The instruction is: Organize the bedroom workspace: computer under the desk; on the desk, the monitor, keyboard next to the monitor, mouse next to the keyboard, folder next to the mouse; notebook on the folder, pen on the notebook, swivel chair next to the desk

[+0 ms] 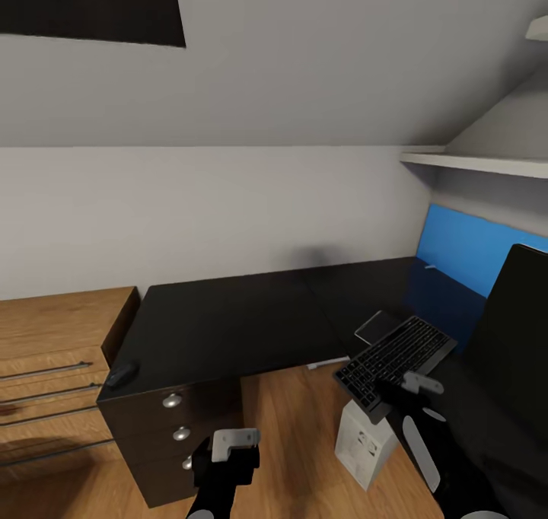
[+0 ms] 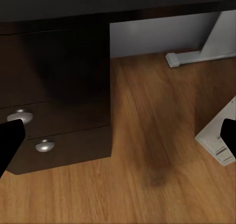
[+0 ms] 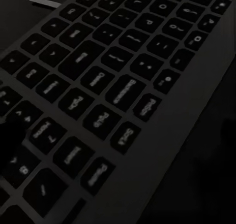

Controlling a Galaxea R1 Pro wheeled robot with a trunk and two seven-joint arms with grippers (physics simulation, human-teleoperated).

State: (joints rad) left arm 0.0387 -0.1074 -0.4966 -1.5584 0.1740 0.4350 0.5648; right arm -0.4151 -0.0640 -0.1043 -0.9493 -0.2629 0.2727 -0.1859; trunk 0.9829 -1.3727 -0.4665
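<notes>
Black and glossy, the tabletop [image 1: 228, 321] carried the keyboard [image 1: 396, 361] partly over its front edge with the right hand [image 1: 411, 388] open over its near end — best slid fully on, kept level — while the left hand [image 1: 228, 447] hung released.

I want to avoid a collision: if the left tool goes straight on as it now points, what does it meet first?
Probably the bare wooden floor beside the desk drawers; the left tool points there in its wrist view. The computer lies off to one side. Depth is unclear.
</notes>
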